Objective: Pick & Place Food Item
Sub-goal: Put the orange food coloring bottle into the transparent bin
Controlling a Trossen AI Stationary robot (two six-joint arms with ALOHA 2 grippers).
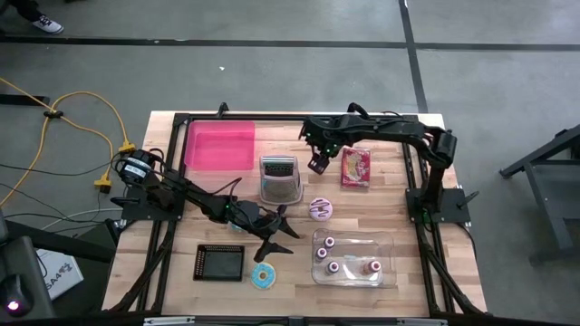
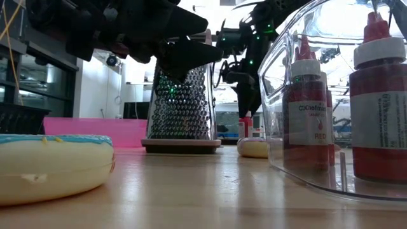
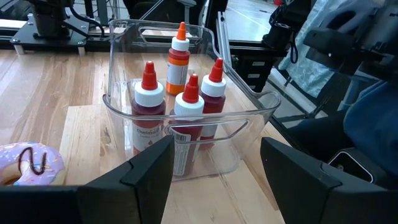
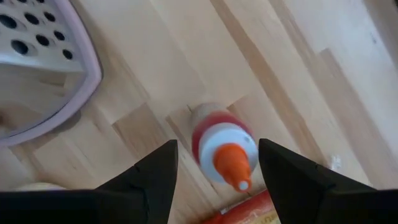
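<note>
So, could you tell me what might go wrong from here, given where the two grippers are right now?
The open right gripper hovers over an upright bottle standing close beside the grater; an off-centre descent could topple it or knock the grater. The open left gripper faces the clear bin of bottles, with a pink donut nearby; moving forward might push either.

Both six-joint arms: matte black housings, blocky segments, dark cables along links. Left arm point(image 1: 181, 195): black base block, yellow-tagged cable bundle beside it. Right arm point(image 1: 390, 131): small green LEDs near wrist. Wrist views: dark angular plastic fingers point(image 3: 149, 171), faceted edges, no visible markings.
</note>
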